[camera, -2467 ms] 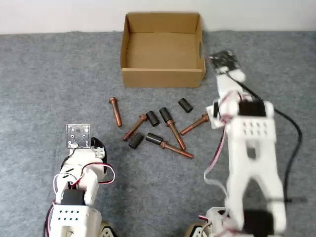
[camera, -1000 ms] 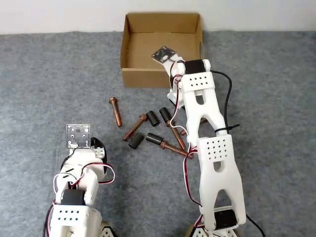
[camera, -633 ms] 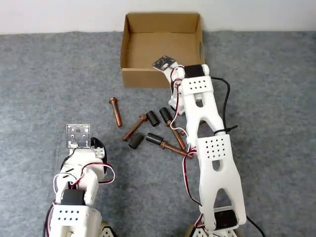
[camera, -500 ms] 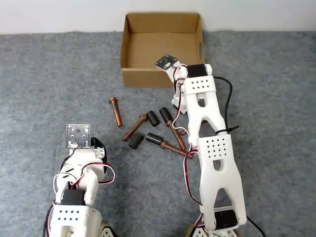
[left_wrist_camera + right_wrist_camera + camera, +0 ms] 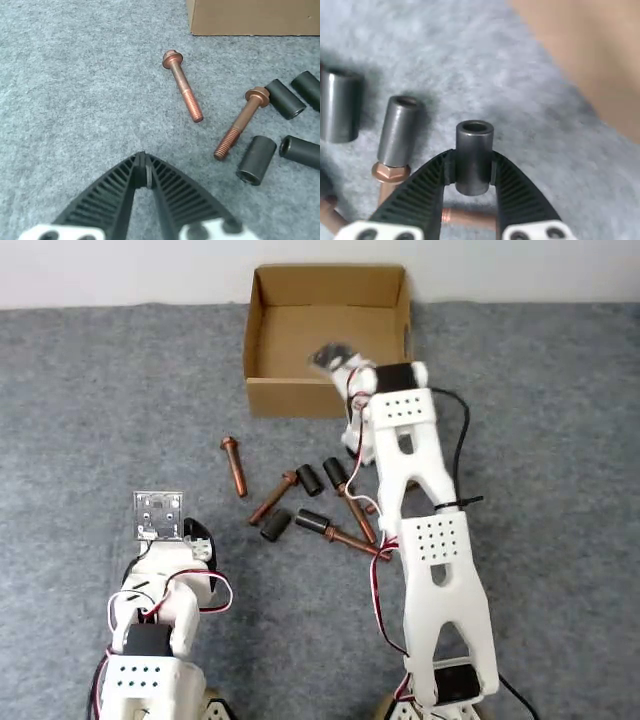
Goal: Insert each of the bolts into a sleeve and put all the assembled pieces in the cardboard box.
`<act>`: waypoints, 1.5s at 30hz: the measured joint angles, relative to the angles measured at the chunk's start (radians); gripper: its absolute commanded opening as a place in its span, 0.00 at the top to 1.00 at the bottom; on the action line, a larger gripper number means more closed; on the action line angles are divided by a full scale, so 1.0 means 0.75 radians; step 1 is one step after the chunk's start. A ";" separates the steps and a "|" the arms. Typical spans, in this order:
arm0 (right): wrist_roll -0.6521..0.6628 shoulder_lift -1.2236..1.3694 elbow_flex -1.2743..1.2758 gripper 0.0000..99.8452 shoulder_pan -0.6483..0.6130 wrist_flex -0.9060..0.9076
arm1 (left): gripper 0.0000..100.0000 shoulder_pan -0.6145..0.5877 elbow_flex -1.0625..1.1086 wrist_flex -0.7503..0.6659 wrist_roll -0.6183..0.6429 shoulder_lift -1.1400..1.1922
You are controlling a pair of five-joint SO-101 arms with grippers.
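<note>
grey carpeted table. we log the right gripper clamped on a black sleeve, bore end pointing away from the wrist, with a copper bolt shank crossing beneath the fingers. the cardboard box wall lies just beyond the tips. the left gripper is pinched closed on nothing. a bare bolt and a second bolt lie ahead of its tips, with loose sleeves off to one side.
</note>
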 measured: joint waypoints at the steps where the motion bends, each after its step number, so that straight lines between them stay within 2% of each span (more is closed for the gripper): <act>1: -0.033 -0.049 0.008 0.99 0.006 0.000 | 0.99 0.000 0.000 0.000 0.000 0.000; 5: -0.072 -0.266 0.168 0.99 0.012 0.000 | 0.99 0.000 0.000 0.000 0.000 0.000; 16: -0.084 -1.019 0.923 0.99 0.041 0.000 | 0.99 0.000 0.000 0.000 0.000 0.000; 24: -0.084 -1.487 1.383 0.99 0.194 0.000 | 0.99 0.008 0.000 0.000 0.000 0.000; 30: -0.084 -1.743 1.688 0.99 0.336 0.000 | 0.99 0.145 0.000 0.000 0.000 0.000; 39: -0.084 -2.042 2.029 0.99 0.438 0.000 | 0.99 0.205 0.000 0.000 0.000 0.000; 41: -0.084 -2.095 2.081 0.99 0.440 0.000 | 0.99 0.233 0.000 0.035 -0.023 0.000; 45: -0.084 -2.189 2.156 0.99 0.434 0.000 | 0.99 0.248 0.000 0.094 -0.200 0.000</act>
